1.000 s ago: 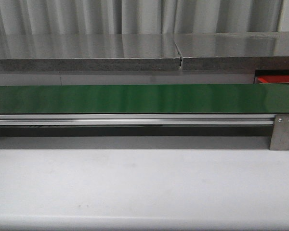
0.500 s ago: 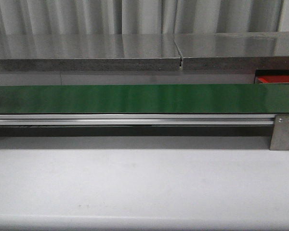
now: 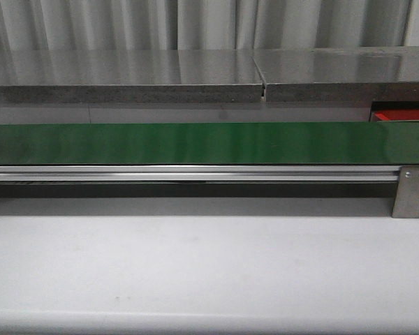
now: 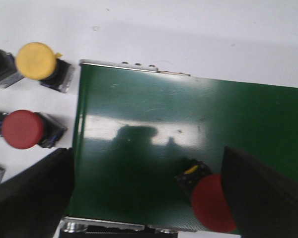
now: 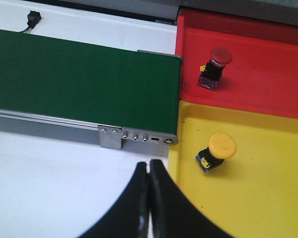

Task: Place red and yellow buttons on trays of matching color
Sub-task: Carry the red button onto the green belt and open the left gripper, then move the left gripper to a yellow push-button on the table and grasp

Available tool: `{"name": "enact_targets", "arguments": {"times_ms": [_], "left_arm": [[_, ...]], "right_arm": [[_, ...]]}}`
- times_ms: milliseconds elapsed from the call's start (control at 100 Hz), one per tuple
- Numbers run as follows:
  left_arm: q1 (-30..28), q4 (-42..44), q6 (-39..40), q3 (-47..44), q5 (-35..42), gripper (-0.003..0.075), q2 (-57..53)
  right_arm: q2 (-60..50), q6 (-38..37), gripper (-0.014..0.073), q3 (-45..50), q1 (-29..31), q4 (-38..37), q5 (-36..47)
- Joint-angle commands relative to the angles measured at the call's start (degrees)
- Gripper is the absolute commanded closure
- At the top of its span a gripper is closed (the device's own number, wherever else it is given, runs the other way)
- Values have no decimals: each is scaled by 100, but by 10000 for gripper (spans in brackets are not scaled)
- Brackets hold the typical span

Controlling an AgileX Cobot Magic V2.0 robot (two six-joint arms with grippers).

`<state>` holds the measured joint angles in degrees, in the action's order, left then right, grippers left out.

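Buttons are seen in both wrist views, while none are seen in the front view, where the green belt (image 3: 195, 143) runs across the white table (image 3: 195, 265) with a sliver of the red tray (image 3: 402, 115) showing past its right end. In the left wrist view, the left gripper (image 4: 149, 198) is held over the belt's end with its dark fingers (image 4: 30, 198) spread wide apart, and a red button (image 4: 212, 202) is seen lying on the belt between them, close beside one finger; whether it is touched cannot be told. Off the belt's end, on the white table, a yellow button (image 4: 36, 60) and another red-capped button (image 4: 22, 129) are laid near each other, with parts of further dark pieces cut off at the picture's edge. In the right wrist view, the right gripper (image 5: 148, 198) is seen with its fingers pressed together and nothing between them, over the table just beside the belt's metal end bracket (image 5: 137, 137). One red-capped button (image 5: 214, 67) is resting in the red tray, and one yellow-capped button (image 5: 217, 151) is resting in the yellow tray (image 5: 268, 198) next to it.
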<state>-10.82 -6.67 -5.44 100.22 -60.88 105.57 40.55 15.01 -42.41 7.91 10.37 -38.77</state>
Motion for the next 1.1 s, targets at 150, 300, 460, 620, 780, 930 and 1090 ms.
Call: {"name": "enact_targets", "arguments": {"times_ms": [150, 300, 460, 620, 780, 930, 1090], "left_arm": [[-746, -8, 11, -373, 174, 132, -900], [-1309, 66, 11, -850, 351, 132, -1002], [-1690, 66, 11, -1126, 725, 132, -907], [-1787, 120, 8, -1126, 1144, 132, -648], [-1787, 251, 8, -1077, 1296, 132, -417], [-1787, 202, 8, -892, 1202, 132, -173], [-1787, 244, -2, -437, 948, 132, 120]], "right_arm": [[-21, 63, 712, -146, -7, 37, 389], [-21, 63, 712, -146, -7, 37, 389], [-21, 63, 712, -146, -7, 37, 389], [-21, 63, 712, -146, -7, 37, 383], [-21, 63, 712, -146, -7, 37, 389], [-21, 63, 712, -146, -7, 37, 389], [-21, 63, 712, -146, -7, 37, 389]]}}
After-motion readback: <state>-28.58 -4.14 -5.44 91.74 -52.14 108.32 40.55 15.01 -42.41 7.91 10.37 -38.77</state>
